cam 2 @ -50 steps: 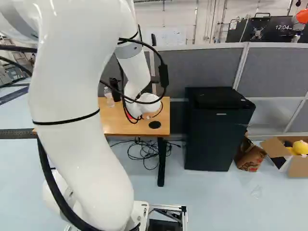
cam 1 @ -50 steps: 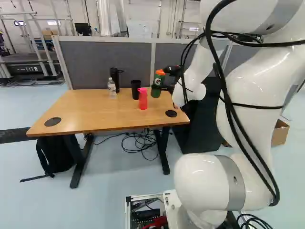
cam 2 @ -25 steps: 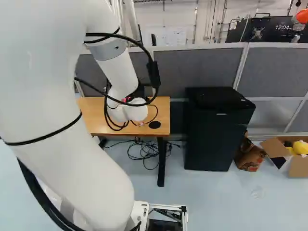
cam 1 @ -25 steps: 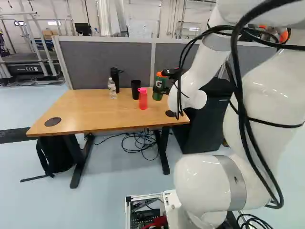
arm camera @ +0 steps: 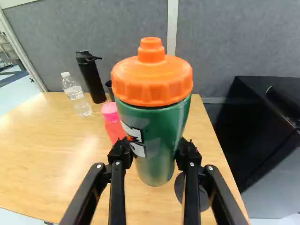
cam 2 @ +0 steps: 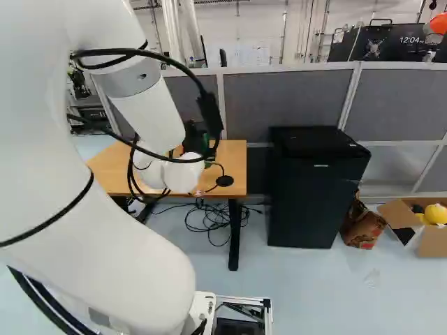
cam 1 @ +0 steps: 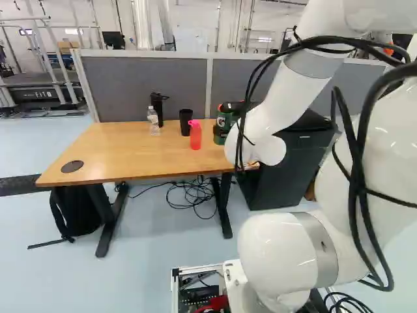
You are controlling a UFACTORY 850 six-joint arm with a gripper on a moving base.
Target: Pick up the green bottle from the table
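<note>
In the left base view my gripper [cam 1: 221,133] is at the table's right end, around the green bottle [cam 1: 223,120]; the arm's wrist partly covers both. Seen from the wrist, my gripper [arm camera: 154,149] is shut on the green bottle [arm camera: 157,119], one finger against each side of its body. The orange cap [arm camera: 152,82] points up and away from the fingers. The bottle's base shows below the fingers over the wooden table [arm camera: 51,159]; whether it touches the tabletop I cannot tell.
A pink bottle [cam 1: 195,135], a black cup [cam 1: 186,121], a clear bottle [cam 1: 153,120] and a black flask [cam 1: 157,104] stand on the table. Grey partitions [cam 2: 286,101] rise behind it. A black cabinet [cam 2: 314,188] stands to its right.
The green bottle has moved with my gripper, rightward and nearer in the left base view, away from the pink bottle. The arm has drawn back and folded; the base has stayed put.
</note>
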